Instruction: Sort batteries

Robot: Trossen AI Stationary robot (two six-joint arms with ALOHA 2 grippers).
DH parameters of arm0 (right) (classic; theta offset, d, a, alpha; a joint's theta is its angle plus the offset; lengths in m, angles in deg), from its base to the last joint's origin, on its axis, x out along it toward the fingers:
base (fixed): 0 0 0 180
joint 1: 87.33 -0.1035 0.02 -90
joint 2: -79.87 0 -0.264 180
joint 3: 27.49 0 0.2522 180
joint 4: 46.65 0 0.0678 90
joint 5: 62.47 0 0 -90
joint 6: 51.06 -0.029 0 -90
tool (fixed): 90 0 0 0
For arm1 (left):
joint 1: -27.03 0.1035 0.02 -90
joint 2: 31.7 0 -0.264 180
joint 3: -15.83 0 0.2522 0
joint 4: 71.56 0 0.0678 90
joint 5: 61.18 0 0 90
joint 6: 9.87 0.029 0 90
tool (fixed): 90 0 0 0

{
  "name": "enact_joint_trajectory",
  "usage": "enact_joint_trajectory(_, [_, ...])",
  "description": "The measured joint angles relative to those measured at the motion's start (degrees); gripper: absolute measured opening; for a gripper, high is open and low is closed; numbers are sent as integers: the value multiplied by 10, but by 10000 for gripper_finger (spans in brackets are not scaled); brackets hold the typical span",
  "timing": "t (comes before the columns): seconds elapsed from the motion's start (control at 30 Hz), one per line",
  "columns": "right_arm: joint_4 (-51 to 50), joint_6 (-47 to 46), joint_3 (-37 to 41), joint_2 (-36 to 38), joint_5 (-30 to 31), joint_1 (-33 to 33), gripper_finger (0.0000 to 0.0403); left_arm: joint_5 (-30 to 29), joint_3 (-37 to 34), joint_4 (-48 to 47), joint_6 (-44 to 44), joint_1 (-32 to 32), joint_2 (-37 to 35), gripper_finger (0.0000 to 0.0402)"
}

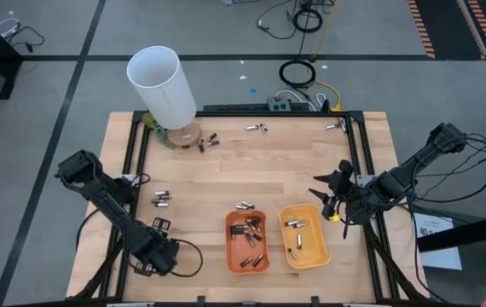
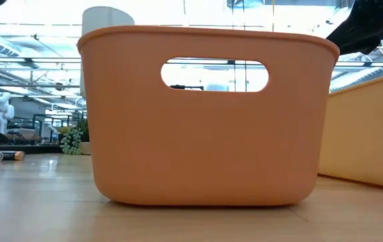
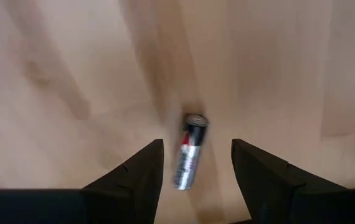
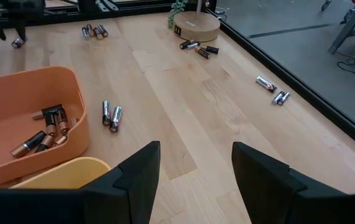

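Battery (image 3: pixel 190 151) lies lengthwise between open left tool (image 3: pixel 196 171) fingers.

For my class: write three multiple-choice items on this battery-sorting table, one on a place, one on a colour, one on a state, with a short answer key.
1. Where does the tall white tube stand?
A. at the table's far left corner
B. between the two trays
C. inside the yellow tray

2. What colour is the tray holding the dark, copper-ended batteries?
A. white
B. orange
C. blue

3. How is the left pincer set?
A. shut on a battery
B. open, a silvery battery lying between its fingers
C. holding the tube

Key: 1 A, the high view shows it at that corner. 2 B, the orange tray holds the dark cells. 3 B, the left wrist view shows the fingers apart and clear of the cell.
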Motion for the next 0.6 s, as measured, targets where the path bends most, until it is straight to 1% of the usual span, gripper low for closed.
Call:
enact_joint_trajectory(0.33, [3,0,0,0,0,0,192,-3,-43,20,-28,-11,0,194])
enact_joint_trajectory(0.47, [3,0,0,0,0,0,192,-5,-66,59,-29,-14,-5,171])
enact_joint_trajectory(0.6, [3,0,0,0,0,0,192,-19,-68,55,-31,-17,-4,135])
